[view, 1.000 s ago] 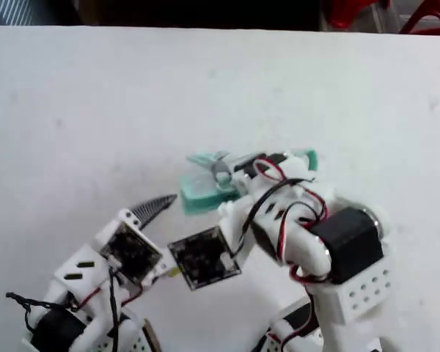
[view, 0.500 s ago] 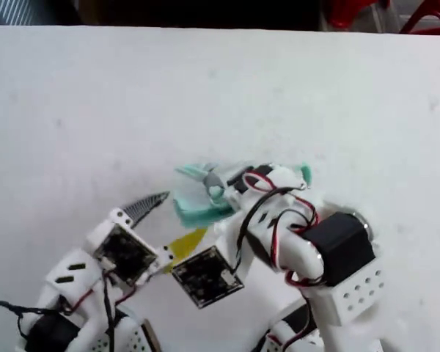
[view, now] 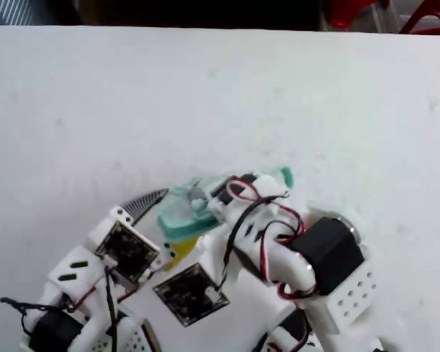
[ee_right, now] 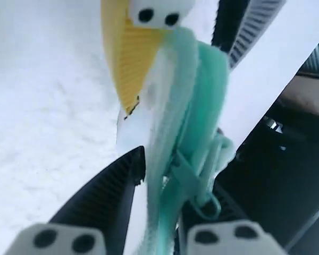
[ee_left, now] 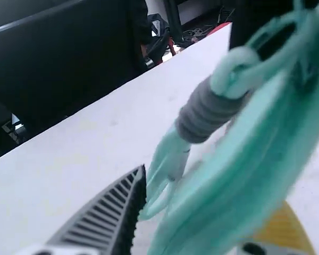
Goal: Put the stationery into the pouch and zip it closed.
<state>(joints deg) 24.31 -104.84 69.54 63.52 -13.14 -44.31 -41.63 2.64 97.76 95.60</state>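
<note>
While the white table (view: 205,88) is carrying both arms along its near edge, the right arm (view: 323,257) is angling in from the right and the left arm (view: 95,271) is sitting at the lower left, so the two are meeting near the middle. The teal pouch (view: 177,218) is lying just where they meet.

The right gripper (ee_right: 165,175) is clamping the pouch. Its two black fingers (ee_right: 103,196) are pressing in from either side, and the teal fabric is running up between them and out past their tips.

The left gripper (view: 169,224) is standing with its fingers apart, one on each side of the pouch's far end. Its black ridged finger (ee_left: 106,218) is lying on one side and its yellow finger (ee_right: 125,53) on the other. The yellow one is sitting right against the fabric, though whether it is pressing on it is not clear.

The zip pull (ee_left: 167,164), a teal loop below a grey collar (ee_left: 204,114), is hanging off the pouch just beside the tip of the ridged finger.
</note>
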